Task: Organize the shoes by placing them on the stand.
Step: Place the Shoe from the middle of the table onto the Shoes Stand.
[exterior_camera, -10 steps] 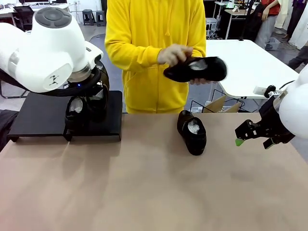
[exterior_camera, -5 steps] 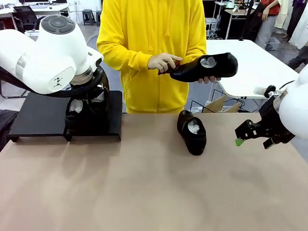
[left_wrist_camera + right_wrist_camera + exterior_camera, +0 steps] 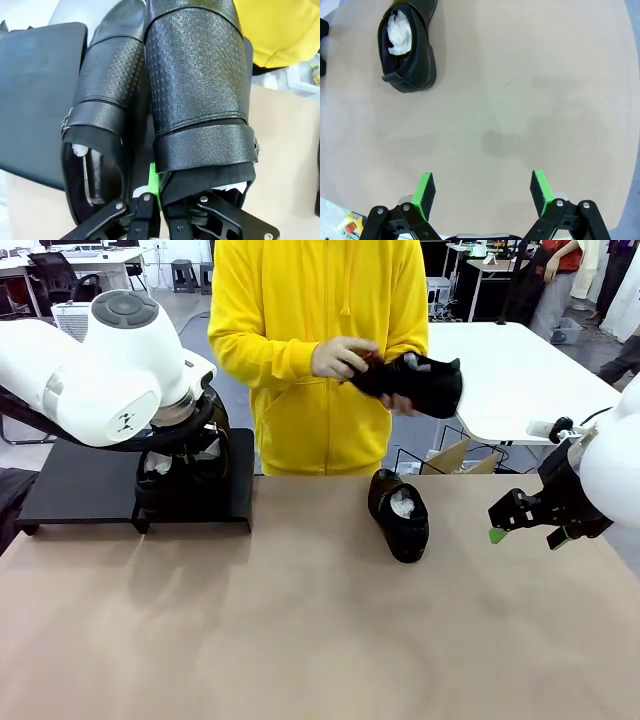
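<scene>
While the person (image 3: 320, 330) in a yellow top stands at 12 o'clock behind the tabletop (image 3: 300, 640), holding the hand-held shoe (image 3: 425, 385) up at chest height in both hands (image 3: 340, 358), the left arm reaches down over the stand (image 3: 80, 480). That stand, a low black platform, sits at about 10 o'clock on the tabletop.

At its 3 o'clock end two shoes lie side by side. In the left wrist view their toes point to 12 o'clock and their openings, with white paper inside, lie at 6 o'clock. The left tool (image 3: 160, 192) is pinched shut on the opening rim of the gripped shoe (image 3: 200, 90), with a green pad (image 3: 154, 182) pressed against its outer wall in the narrow gap beside the neighbour shoe (image 3: 107, 90). The neighbour shoe lies over the stand's dark top. Whether the gripped shoe rests fully on the stand or is lifted off it cannot be told.

Just past the tabletop's centre, at about 1 o'clock, the lone shoe (image 3: 398, 512) lies with its paper-stuffed opening facing up, well apart from the stand.

At 3 o'clock the right tool (image 3: 483, 185) hangs above bare tabletop with its fingers spread wide and nothing between them. In its own view the lone shoe sits at 11 o'clock.
</scene>
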`<action>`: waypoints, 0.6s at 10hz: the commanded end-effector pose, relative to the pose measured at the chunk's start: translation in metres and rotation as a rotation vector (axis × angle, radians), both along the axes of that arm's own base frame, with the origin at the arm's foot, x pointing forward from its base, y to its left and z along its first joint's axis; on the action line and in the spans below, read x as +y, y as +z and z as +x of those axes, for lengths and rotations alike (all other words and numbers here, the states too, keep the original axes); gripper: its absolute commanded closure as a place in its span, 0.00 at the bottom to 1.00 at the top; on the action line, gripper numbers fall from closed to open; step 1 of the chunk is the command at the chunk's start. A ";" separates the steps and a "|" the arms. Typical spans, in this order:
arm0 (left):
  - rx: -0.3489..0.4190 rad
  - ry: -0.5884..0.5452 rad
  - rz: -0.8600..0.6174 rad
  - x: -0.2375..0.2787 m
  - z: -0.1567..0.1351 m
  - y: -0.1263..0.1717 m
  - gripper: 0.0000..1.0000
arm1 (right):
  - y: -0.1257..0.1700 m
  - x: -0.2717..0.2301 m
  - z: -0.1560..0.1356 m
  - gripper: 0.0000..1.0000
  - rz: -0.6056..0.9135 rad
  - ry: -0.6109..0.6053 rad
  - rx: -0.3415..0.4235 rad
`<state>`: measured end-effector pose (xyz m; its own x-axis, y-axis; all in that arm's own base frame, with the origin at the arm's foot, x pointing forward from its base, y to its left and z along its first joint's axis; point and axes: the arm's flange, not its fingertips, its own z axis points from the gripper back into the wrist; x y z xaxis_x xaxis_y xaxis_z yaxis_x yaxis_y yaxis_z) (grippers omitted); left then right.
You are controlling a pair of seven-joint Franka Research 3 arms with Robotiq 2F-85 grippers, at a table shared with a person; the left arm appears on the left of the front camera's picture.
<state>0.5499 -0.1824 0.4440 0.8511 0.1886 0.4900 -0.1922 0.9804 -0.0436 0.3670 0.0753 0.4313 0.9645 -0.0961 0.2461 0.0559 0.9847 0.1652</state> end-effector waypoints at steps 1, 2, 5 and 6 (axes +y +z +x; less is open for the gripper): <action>-0.020 0.014 -0.026 0.000 0.001 0.001 1.00 | 0.001 -0.001 0.000 0.00 -0.002 -0.003 -0.001; -0.004 0.022 -0.021 0.000 0.002 -0.005 1.00 | 0.001 -0.001 0.000 0.00 -0.002 -0.003 -0.001; -0.003 0.022 -0.012 -0.007 0.006 -0.015 1.00 | 0.001 -0.001 0.000 0.00 -0.002 -0.003 -0.001; 0.008 0.024 -0.008 -0.009 0.007 -0.018 0.95 | 0.001 -0.001 0.000 0.00 -0.002 -0.003 -0.001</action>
<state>0.5535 -0.1859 0.4265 0.8644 0.1909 0.4652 -0.1940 0.9801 -0.0418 0.3670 0.0753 0.4313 0.9645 -0.0961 0.2461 0.0559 0.9847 0.1652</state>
